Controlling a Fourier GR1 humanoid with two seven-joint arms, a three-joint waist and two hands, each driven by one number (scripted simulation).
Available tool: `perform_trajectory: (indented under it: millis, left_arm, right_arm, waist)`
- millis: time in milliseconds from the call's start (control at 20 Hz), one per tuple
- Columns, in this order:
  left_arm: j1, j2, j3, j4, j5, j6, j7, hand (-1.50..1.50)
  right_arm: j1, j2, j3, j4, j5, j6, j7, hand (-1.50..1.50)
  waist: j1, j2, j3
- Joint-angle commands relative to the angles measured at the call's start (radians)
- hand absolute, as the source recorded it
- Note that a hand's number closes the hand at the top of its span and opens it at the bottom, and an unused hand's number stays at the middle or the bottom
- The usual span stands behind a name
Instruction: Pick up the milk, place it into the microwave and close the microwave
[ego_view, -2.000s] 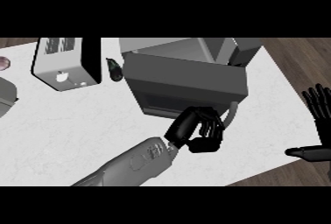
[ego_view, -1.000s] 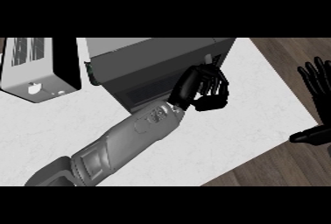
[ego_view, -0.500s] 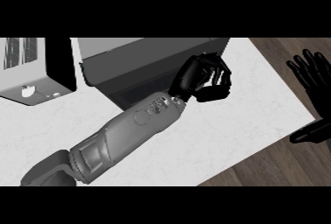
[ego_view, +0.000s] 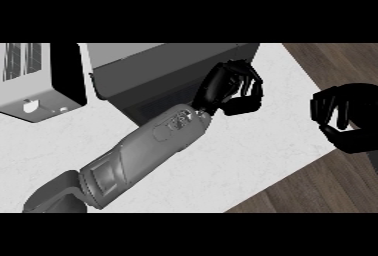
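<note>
White marbled counter (ego_view: 221, 165) fills most of the head view, with dark wood floor (ego_view: 325, 190) showing past its right edge. On the counter stands the dark grey microwave (ego_view: 162, 70), its body running from the upper middle toward the right; whether its door is open or closed cannot be told from this angle. To its left sits a pale toaster (ego_view: 33, 82), slots at the top and a knob on its near face, apart from the microwave by a narrow strip of white counter. The left forearm reaches diagonally up across the counter, and the left hand (ego_view: 230, 90) sits at the microwave's near right corner, fingers curled inward; whether they enclose anything cannot be told. The milk is not visible anywhere. The right hand (ego_view: 347, 120) hangs over the counter's right edge, fingers bent downward, holding nothing.
</note>
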Motion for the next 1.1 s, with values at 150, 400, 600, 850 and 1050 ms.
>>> perform_trajectory:
  millis: [150,400,600,850,1050]
  left_arm:
    - [-0.049,-0.034,0.009,0.053,0.022,0.011,0.001,1.5]
    - [-0.038,-0.034,0.009,0.05,0.035,0.025,-0.008,1.5]
    - [-0.043,-0.033,0.02,0.036,0.046,0.044,-0.016,1.5]
    - [-0.038,-0.033,0.014,0.035,0.051,0.057,-0.016,1.5]
    - [-0.042,-0.033,0.017,0.028,0.051,0.072,-0.025,1.5]
  right_arm:
    - [-0.019,-0.015,0.048,-0.093,-0.021,0.101,-0.026,1.5]
    - [0.005,-0.006,0.083,-0.15,-0.037,0.099,-0.004,1.5]
    - [0.011,-0.014,0.085,-0.189,-0.054,0.091,0.011,1.5]
    - [0.018,-0.018,0.1,-0.242,-0.068,0.084,0.033,1.5]
    - [0.033,-0.021,0.108,-0.265,-0.083,0.083,0.047,1.5]
  waist:
    - [-0.028,0.004,0.001]
    - [-0.041,0.007,0.003]
    - [-0.055,0.004,0.005]
    - [-0.066,0.004,0.004]
    - [-0.07,0.009,0.004]
